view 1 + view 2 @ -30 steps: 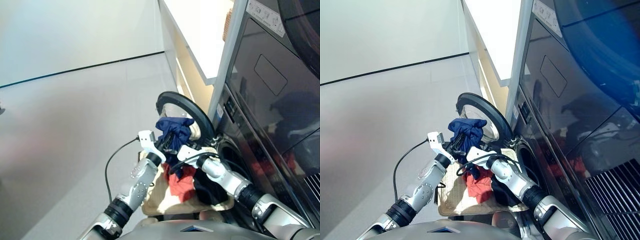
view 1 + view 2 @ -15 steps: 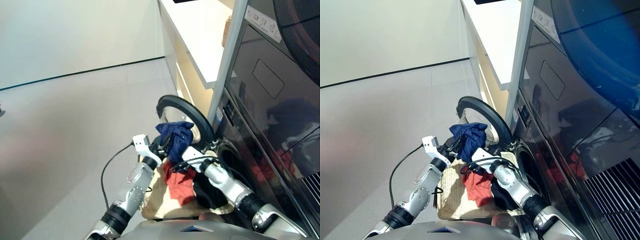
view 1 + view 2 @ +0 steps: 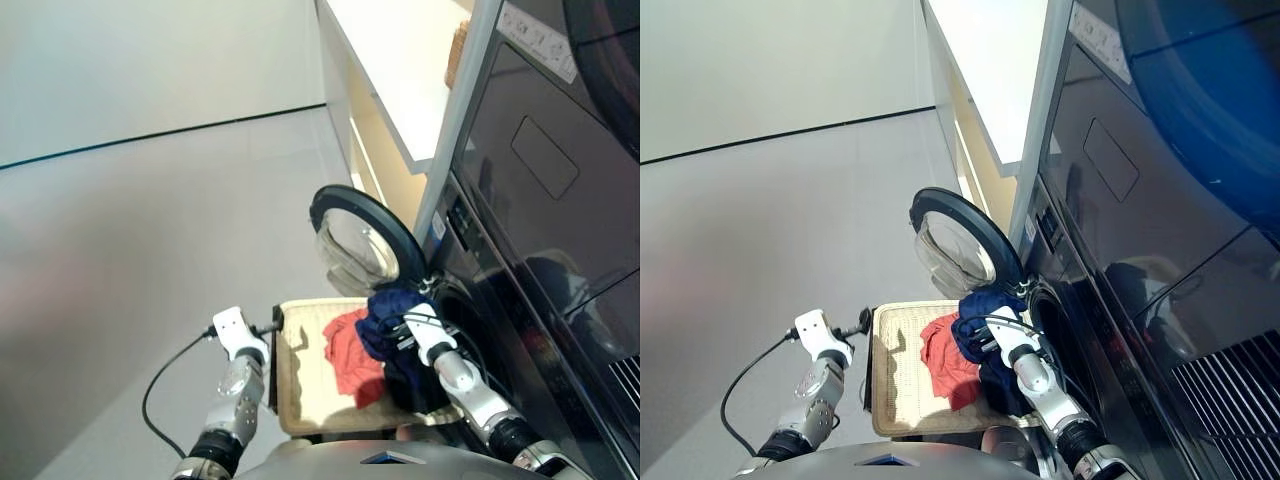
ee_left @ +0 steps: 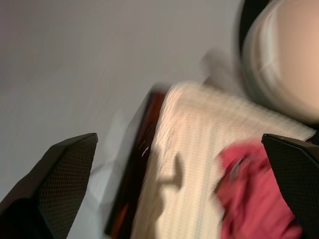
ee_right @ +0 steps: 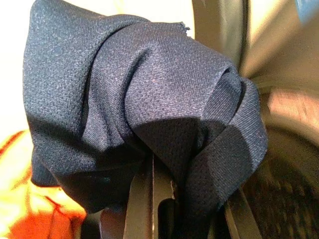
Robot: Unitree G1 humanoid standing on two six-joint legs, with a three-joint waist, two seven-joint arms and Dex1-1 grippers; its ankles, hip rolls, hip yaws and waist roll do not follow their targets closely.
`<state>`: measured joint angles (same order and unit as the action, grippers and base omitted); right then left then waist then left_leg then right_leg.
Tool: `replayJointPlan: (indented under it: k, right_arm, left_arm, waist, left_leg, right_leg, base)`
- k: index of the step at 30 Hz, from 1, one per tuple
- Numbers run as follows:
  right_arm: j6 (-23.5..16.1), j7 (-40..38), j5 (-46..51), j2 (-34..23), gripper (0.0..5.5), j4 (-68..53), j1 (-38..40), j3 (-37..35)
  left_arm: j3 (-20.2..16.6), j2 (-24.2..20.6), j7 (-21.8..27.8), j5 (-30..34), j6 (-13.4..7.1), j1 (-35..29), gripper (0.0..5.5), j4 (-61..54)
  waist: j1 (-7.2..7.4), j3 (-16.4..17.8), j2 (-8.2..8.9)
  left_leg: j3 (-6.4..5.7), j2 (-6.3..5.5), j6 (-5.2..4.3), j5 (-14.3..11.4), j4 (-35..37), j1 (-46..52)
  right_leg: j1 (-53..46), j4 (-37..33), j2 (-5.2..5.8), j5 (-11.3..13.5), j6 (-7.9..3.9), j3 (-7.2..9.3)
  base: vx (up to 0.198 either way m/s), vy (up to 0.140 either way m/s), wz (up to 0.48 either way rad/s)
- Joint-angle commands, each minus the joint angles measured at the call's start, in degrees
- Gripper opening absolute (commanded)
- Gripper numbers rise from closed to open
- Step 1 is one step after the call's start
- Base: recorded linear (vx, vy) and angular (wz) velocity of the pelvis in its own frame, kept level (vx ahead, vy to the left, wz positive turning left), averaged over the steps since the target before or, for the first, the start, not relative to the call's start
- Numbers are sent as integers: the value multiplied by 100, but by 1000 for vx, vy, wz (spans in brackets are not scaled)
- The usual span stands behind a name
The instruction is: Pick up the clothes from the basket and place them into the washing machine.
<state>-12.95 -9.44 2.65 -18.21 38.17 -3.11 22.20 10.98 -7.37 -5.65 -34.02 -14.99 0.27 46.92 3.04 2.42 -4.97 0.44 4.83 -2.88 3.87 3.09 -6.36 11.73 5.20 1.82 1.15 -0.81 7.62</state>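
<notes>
R gripper [image 3: 985, 335] clamps the navy-blue fabric garment [image 3: 388, 305] right by the dark-grey front-load washing machine's drum mouth [image 3: 455, 310] — loading step, next push it in & release — L gripper [image 4: 164, 164] fingers spread wide, empty, over the cream wicker basket [image 3: 300, 370].

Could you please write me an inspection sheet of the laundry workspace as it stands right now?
Surface: pale grey floor, bare where seen.
Job's things: navy garment held at the washing machine opening; orange-red garment and black garment in the basket; porthole door open.
Clutter: brown woven basket on the counter.
Grippers: right pincer shut on navy garment; left pincer open, empty, beside the basket.
Cables: black cable looping from the left wrist.
Surroundings: white counter and a second appliance stacked above.
</notes>
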Motion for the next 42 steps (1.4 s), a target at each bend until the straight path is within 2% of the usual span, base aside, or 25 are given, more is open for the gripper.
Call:
replayJointPlan:
  k: [1,6,10,12,14,22,25,26,30,33,36,41,42]
  right_arm:
    - [-287,-479,331,426,0,-42,-697,-236]
    - [-500,-1019,810,505,0,252,-1277,-552]
    - [-690,-1499,1221,651,0,459,-1685,-903]
    - [-765,-1675,1373,701,0,564,-1853,-1023]
    - [-891,-2003,1646,793,0,732,-2168,-1198]
    - [-1211,-2426,2628,640,0,1390,-3374,-1841]
    - [-1259,-2444,2998,427,0,1783,-3885,-2028]
    - [-1306,-2504,3117,367,0,1923,-3995,-2172]
    - [-1540,-2676,3532,188,0,2147,-4429,-2537]
    - [-1627,-2868,3974,-224,0,2661,-4857,-2832]
    - [-1710,-3145,3895,-639,0,2692,-5017,-2916]
    - [-1779,-3931,3233,-1675,0,2491,-5297,-2919]
    - [-1681,-4071,3031,-1977,0,2488,-5305,-2926]
  left_arm:
    - [-224,-85,-183,232,-291,-649,550,335]
    - [131,-188,-425,550,-493,-945,550,313]
    - [306,-201,-628,688,-554,-1182,550,400]
    - [368,-195,-696,707,-590,-1244,550,369]
    - [519,-246,-1035,1049,-693,-1333,550,146]
    - [505,-296,-1241,858,-831,-1530,550,-222]
    - [492,-365,-1282,833,-868,-1642,550,-349]
    - [485,-388,-1309,841,-888,-1634,550,-426]
    - [508,-436,-1352,841,-899,-1633,550,-648]
    - [597,-492,-1349,795,-865,-1694,550,-598]
    - [612,-531,-1338,728,-887,-1715,550,-626]
    - [671,-556,-1301,695,-915,-1659,550,-614]
    - [671,-568,-1279,688,-915,-1659,550,-594]
  waist:
    - [75,533,472]
    - [101,955,431]
    - [134,1085,392]
    - [133,1123,368]
    - [129,1160,305]
    - [17,1247,45]
    - [-69,1255,-61]
    - [-102,1226,-110]
    - [-177,1224,-199]
    - [-234,1183,-271]
    - [-249,1168,-339]
    - [-265,1129,-403]
    - [-257,1117,-409]
  left_leg:
    - [191,-459,82,-417,-456,-187]
    - [175,-444,128,-431,-865,-1039]
    - [135,-510,127,-480,-1212,-1675]
    - [137,-523,131,-498,-1283,-1845]
    - [149,-534,131,-510,-1404,-2254]
    - [155,-584,186,-627,-1896,-3483]
    - [135,-581,231,-709,-2160,-3933]
    - [87,-577,224,-923,-2248,-3960]
    - [94,-603,280,-1134,-2737,-4394]
    - [115,-610,327,-1241,-2983,-4752]
    - [138,-606,348,-1268,-3044,-4924]
    - [218,-556,384,-1346,-3200,-5116]
    - [225,-550,385,-1351,-3212,-5141]
  right_leg:
    - [-297,-724,274,116,-637,-108]
    - [782,90,341,9,-586,-133]
    - [1378,362,422,3,-588,-99]
    - [1545,436,420,-3,-585,-108]
    - [1976,571,455,1,-583,-142]
    - [3253,1052,518,-22,-555,-263]
    - [3690,1314,531,-117,-527,-301]
    - [3767,1464,497,-320,-557,-357]
    - [4203,1964,490,-515,-498,-458]
    - [4600,2206,469,-590,-470,-568]
    - [4829,2274,460,-598,-466,-645]
    - [5123,2441,402,-626,-464,-796]
    - [5172,2477,397,-630,-465,-817]
  base:
    - [-112,43,-21]
    - [-136,55,-47]
    - [-80,30,47]
    - [-55,16,48]
    - [-65,24,26]
    - [-33,11,38]
    - [36,-4,31]
    - [108,-14,85]
    - [29,-4,22]
    - [0,0,0]
    - [0,0,0]
    - [0,0,0]
    - [0,7,-193]
